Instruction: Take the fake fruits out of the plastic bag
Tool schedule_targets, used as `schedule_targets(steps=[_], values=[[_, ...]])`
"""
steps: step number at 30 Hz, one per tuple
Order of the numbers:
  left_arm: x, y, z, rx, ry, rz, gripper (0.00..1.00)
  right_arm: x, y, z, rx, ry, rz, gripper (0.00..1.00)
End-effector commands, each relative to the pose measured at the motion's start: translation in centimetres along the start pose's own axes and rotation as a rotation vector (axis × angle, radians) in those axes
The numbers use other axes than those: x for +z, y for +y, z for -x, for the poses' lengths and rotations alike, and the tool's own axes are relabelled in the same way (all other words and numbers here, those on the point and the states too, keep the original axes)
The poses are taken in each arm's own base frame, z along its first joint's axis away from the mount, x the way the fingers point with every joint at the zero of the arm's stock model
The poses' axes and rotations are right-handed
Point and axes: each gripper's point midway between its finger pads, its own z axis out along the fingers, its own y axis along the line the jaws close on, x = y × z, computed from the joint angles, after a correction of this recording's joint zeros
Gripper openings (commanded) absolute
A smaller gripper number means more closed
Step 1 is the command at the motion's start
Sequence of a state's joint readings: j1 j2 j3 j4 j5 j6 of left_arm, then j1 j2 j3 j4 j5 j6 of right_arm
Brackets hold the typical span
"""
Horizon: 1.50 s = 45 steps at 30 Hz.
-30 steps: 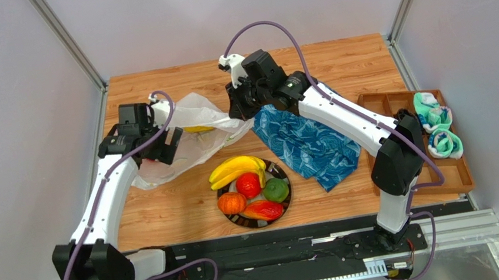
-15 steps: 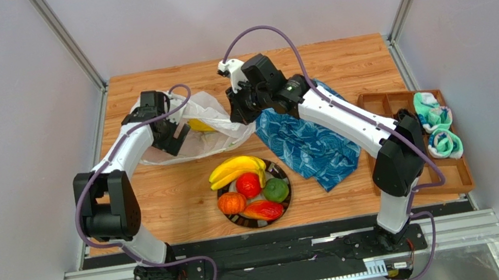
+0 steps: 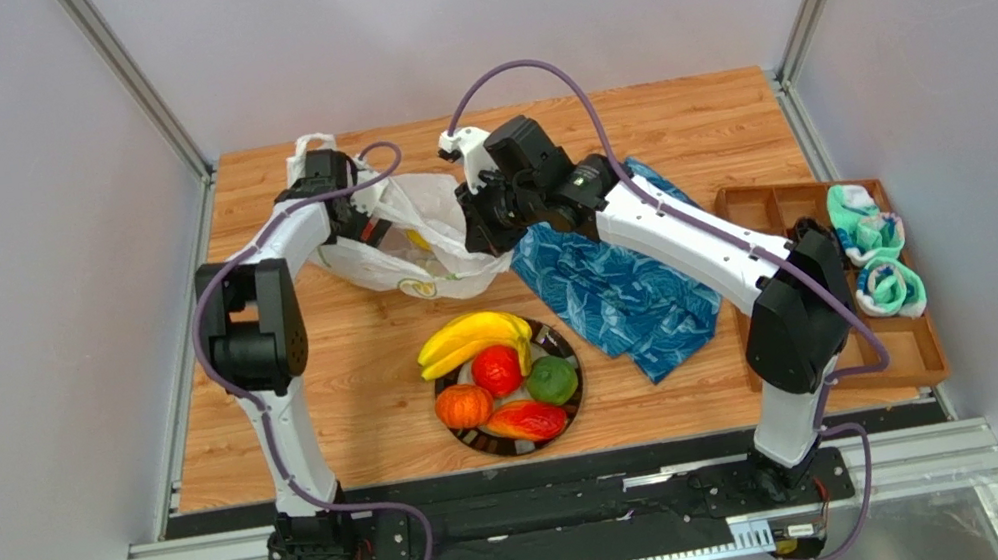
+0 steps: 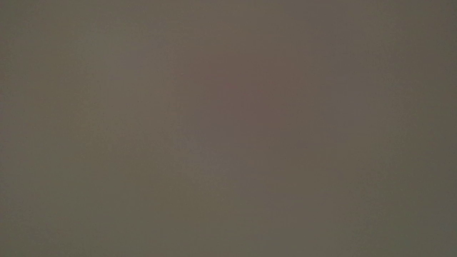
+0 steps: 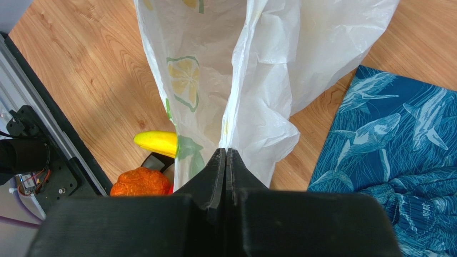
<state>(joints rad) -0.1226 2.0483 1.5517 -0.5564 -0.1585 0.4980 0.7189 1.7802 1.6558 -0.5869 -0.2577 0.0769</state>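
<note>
Near the middle of the worktop [image 3: 328, 400], your right gripper [image 5: 226, 155] has its fingers pressed together on a fold of the plastic bag [image 5: 268, 80], pinching the thin film between them. Your left gripper [image 3: 362, 216] sits at the bag's other side, by its mouth, with fingers spread wide. Its wrist camera gives only a flat grey-brown blur, so you cannot tell whether anything lies between them.

You have one bag, crinkly and translucent white, stretched between the two grippers. The marks you can make out on it are printed lemon slices with green leaves; any lettering is too small to read. A yellow patch shows through the plastic, and you cannot tell whether it is fruit or print.

Nearer you, apart from the bag, five fake fruits [image 3: 498, 372] lie on one black-rimmed plate [image 3: 488, 446]: one banana bunch [image 3: 469, 335], one red round [image 3: 494, 366], one orange one [image 3: 463, 406], one green one [image 3: 553, 379] and one red-orange mango shape [image 3: 529, 420]. To their right lies one blue cloth [image 3: 615, 299] printed with sea creatures. At the right edge, one wooden tray [image 3: 760, 209] holds two teal-and-white rolled bundles [image 3: 865, 224].
</note>
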Motion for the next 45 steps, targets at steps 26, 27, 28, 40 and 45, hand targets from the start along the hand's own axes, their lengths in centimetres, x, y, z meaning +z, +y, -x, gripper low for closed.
schedule_targets(steps=[26,27,28,40,45], values=[[-26.4,-13.4,-0.4,-0.141,-0.486,-0.920,0.08,1.9,-0.7,0.2,-0.128,0.008,-0.039,0.00],[-27.0,-13.4,-0.6,-0.135,-0.490,-0.910,0.10,1.8,-0.6,0.8,-0.136,-0.006,-0.041,0.00],[-26.2,-13.1,-1.3,-0.130,-0.461,-0.861,0.15,1.8,-0.8,1.0,-0.146,-0.009,-0.046,0.00],[-13.7,-2.8,-2.6,0.002,-0.218,-0.252,0.61,-0.4,0.1,1.6,-0.200,-0.040,-0.042,0.00],[-10.8,0.6,0.4,-0.019,-0.283,-0.104,0.99,-1.8,1.4,1.4,-0.212,-0.050,-0.010,0.00]])
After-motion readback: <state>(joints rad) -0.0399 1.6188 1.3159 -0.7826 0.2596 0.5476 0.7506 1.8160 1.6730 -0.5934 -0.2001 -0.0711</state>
